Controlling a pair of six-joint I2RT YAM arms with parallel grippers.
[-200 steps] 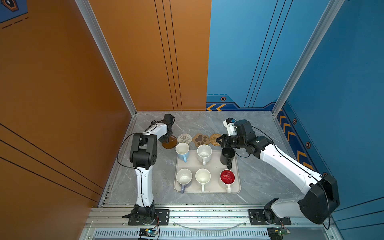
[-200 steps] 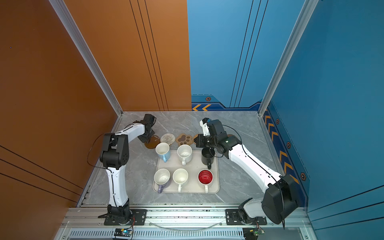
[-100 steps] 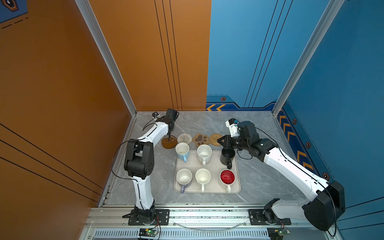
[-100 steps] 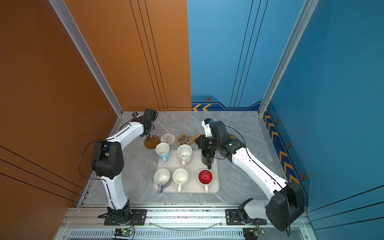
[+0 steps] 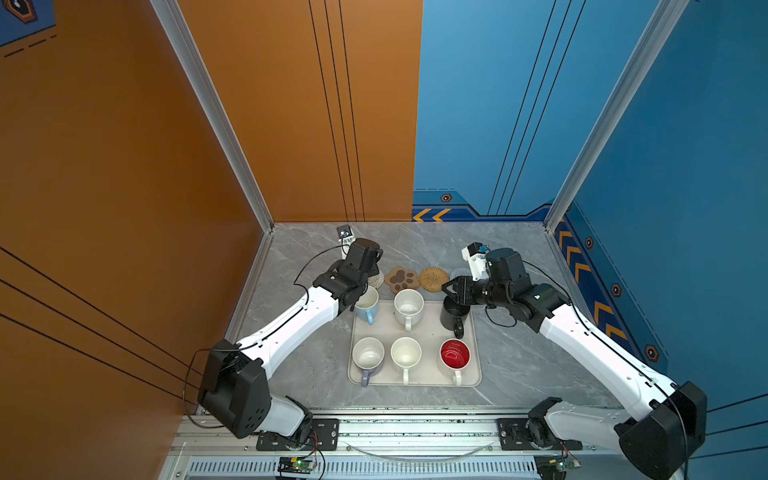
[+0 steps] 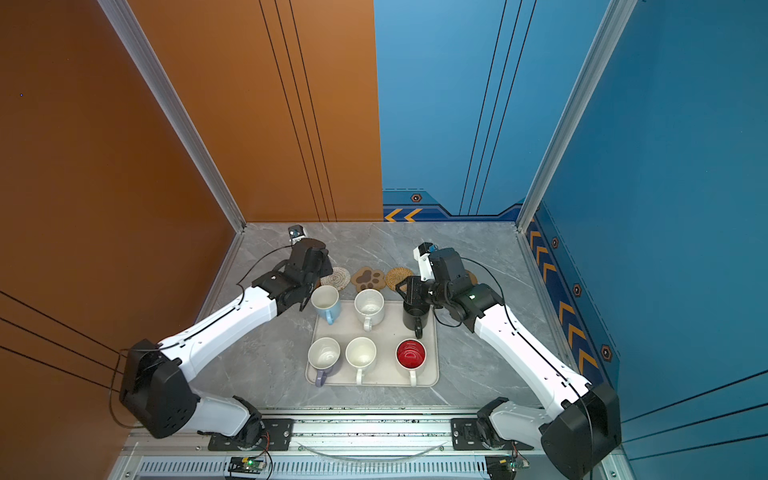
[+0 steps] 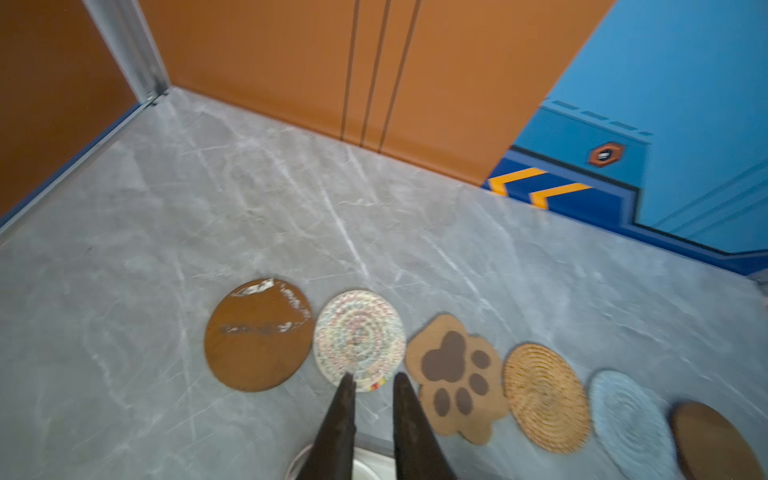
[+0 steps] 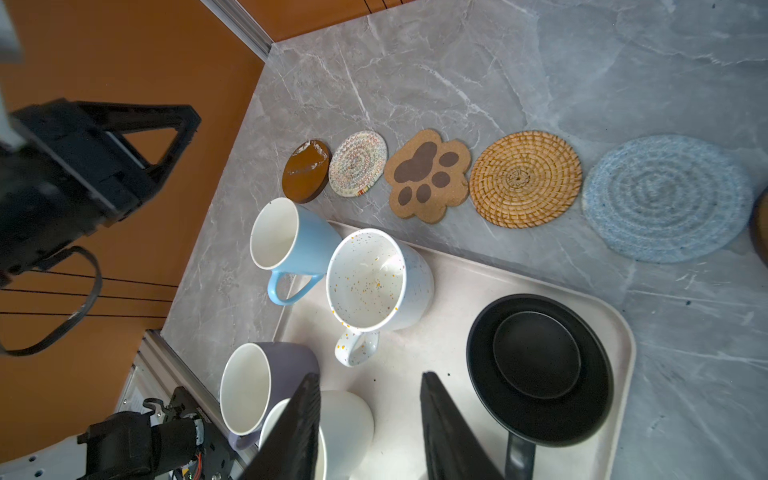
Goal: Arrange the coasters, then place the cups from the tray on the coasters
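Six coasters lie in a row behind the tray (image 5: 419, 376): brown disc (image 7: 259, 334), white woven (image 7: 359, 338), paw (image 7: 455, 374), rattan (image 7: 546, 395), grey-blue woven (image 7: 627, 415), second brown disc (image 7: 712, 440). On the tray stand the light blue cup (image 5: 368, 305), speckled white cup (image 5: 408, 305), black cup (image 5: 454, 316), lilac cup (image 5: 368, 355), white cup (image 5: 405, 353) and red-inside cup (image 5: 455, 355). My left gripper (image 7: 374, 377) hangs slightly open and empty over the blue cup's far rim. My right gripper (image 8: 370, 375) is open, empty, above bare tray beside the black cup (image 8: 538, 365).
Orange walls close the left and back left, blue walls the back right and right. The left arm (image 5: 291, 324) slants over the grey marble table (image 5: 519, 365) left of the tray. A metal rail (image 5: 415, 432) runs along the front edge.
The left gripper left the brown disc, pulled back over the light blue cup and parted its fingers; its elbow swung out to the left. The right gripper opened above the tray.
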